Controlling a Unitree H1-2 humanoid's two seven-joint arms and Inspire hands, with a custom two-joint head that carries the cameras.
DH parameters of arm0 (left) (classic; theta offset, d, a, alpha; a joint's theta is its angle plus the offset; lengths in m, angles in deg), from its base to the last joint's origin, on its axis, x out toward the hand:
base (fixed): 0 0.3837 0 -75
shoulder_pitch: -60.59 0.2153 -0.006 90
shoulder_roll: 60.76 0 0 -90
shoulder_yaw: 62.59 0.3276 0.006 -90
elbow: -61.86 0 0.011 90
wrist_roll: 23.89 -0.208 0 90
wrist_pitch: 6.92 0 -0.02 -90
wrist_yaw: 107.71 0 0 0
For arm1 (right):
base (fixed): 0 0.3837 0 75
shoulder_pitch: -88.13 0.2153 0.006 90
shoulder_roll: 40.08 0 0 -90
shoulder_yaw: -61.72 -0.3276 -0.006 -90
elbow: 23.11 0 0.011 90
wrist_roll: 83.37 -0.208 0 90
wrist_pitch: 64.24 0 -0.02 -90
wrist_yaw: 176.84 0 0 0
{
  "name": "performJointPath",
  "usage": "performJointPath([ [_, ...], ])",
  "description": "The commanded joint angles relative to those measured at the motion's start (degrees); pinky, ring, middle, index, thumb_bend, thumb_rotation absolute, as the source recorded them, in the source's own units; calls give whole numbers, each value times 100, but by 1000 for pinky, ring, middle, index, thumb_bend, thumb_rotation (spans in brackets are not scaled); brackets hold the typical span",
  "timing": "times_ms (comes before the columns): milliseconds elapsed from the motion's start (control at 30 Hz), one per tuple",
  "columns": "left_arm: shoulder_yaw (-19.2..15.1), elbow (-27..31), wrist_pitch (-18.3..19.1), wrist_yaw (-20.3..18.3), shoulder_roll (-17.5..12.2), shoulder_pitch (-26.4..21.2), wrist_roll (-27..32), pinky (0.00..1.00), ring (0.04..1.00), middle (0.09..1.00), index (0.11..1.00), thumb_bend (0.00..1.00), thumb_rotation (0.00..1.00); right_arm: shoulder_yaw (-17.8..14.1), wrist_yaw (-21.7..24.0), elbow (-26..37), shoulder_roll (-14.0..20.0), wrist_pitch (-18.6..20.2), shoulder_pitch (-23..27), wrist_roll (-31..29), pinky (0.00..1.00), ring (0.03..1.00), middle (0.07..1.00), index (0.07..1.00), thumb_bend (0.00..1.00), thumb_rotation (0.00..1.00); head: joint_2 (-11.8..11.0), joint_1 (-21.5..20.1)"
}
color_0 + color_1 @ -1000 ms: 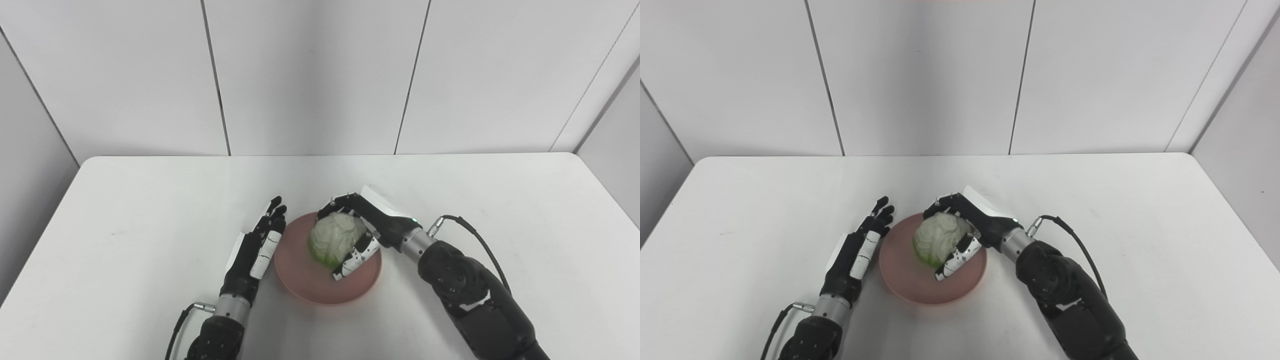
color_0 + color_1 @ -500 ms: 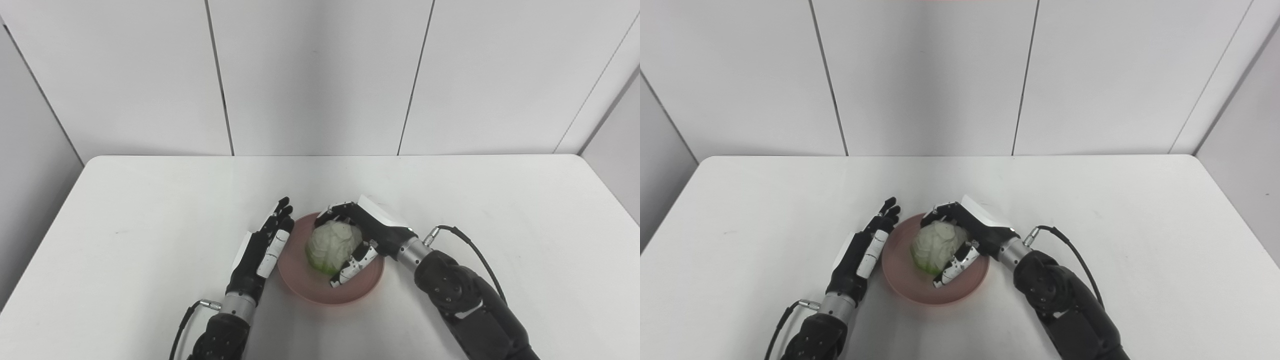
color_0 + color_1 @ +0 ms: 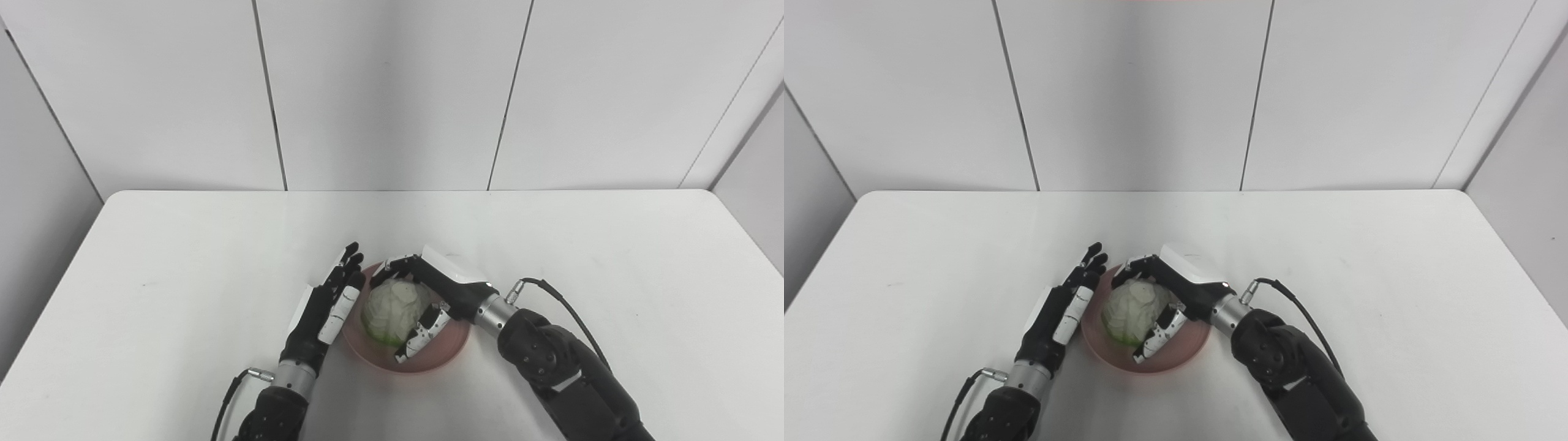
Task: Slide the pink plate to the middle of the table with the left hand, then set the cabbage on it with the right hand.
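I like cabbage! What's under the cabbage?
The pink plate is under the cabbage. The right hand wraps the cabbage. Whether it touches the plate is hidden.

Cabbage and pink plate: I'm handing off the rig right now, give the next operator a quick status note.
Left hand: open, fingers straight, resting flat against the pink plate's left rim.
Right hand: shut on the cabbage, fingers wrapped over its far and right sides.
The cabbage sits inside the plate, toward its left side; the plate is near the table's middle, toward the front.
Done: plate slid in, cabbage brought to it.
Left: open the right hand, withdraw both.
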Motion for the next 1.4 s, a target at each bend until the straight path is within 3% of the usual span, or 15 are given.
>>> performJointPath([
  [0,189,-210,224,-315,107,71,8,912,933,939,930,758,1000,11,110,112,-17,129,143,-30,379,427,449,523,525,0,-3,8],
  [233,182,-200,220,-305,122,77,33,915,936,940,934,763,1000,76,286,253,10,483,137,189,396,449,462,518,526,0,10,-1],
  [300,179,-245,201,-293,125,60,30,919,940,945,937,783,1000,119,515,290,60,742,151,205,422,481,470,516,527,0,7,3],
  [400,179,-243,263,-296,126,53,29,935,950,953,944,780,1000,199,631,273,124,872,174,318,496,567,600,497,520,113,7,3],
  [433,177,-226,303,-284,132,59,20,930,947,950,940,787,1000,235,643,260,145,889,185,386,540,618,656,613,655,126,7,3],
  [500,158,-160,426,-275,158,78,39,932,946,946,935,793,1000,309,658,245,187,936,201,534,585,674,705,695,740,158,7,3],
  [700,192,-58,519,-271,131,98,-7,920,943,947,936,796,1000,363,752,292,252,1011,228,617,630,745,775,759,751,220,15,-2],
  [833,197,-55,490,-284,109,100,-33,912,935,939,931,787,1000,435,1092,410,354,1225,301,592,758,901,932,888,773,331,9,-15],
  [1233,156,-44,572,-345,98,98,52,911,935,939,930,798,1000,485,1417,785,538,1465,365,744,798,942,957,897,830,381,-6,-47],
  [1367,147,-14,536,-319,104,116,64,902,931,936,924,775,1000,408,1533,1204,633,1594,357,766,798,942,960,904,856,434,-14,-68],
])
